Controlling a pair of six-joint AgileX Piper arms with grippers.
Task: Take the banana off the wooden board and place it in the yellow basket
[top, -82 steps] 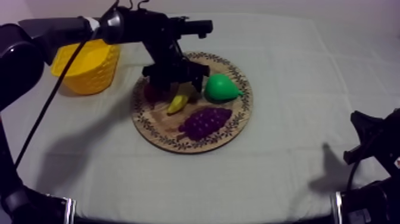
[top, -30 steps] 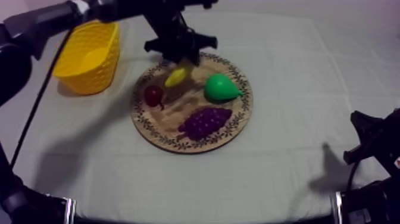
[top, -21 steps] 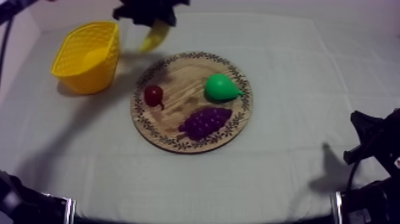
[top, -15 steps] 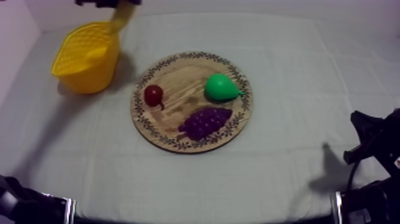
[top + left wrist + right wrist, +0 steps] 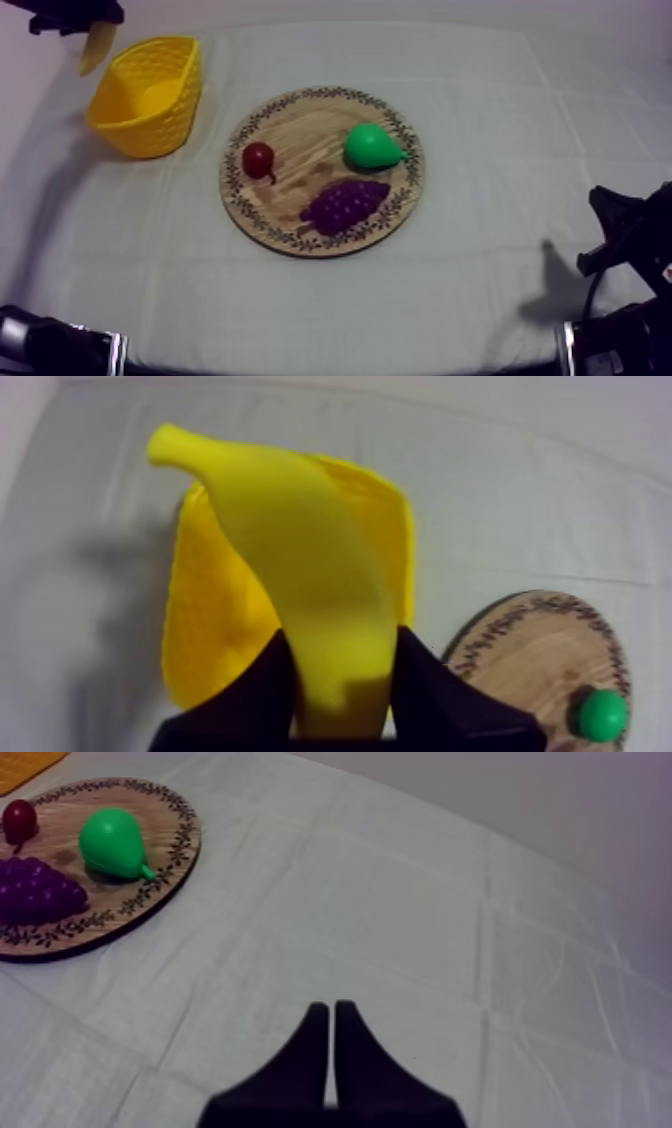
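Currently the fingers of my left gripper [image 5: 345,666] are clenching the banana [image 5: 290,566] beside the yellow basket [image 5: 150,100] at the surface's [image 5: 500,120] far left corner, while my right gripper's [image 5: 331,1014] are lying pressed together.

no readable text, labels or numbers, seemingly

- The top camera looked down at a slant from the near edge of the table [image 5: 500,120]. It took in the wooden board [image 5: 322,170] and, beneath the raised left gripper [image 5: 88,20], the yellow basket [image 5: 150,95].
- The left wrist camera rode close behind that gripper's fingers [image 5: 265,696], which were clamped on the banana [image 5: 300,576]. It faced past the banana, down into the basket below.
- The right wrist camera sat low behind the right gripper [image 5: 332,1052] and faced across bare cloth [image 5: 400,902] toward the board, well ahead of the closed fingers.
- All three views shared the board and the pear [image 5: 372,146] on it.
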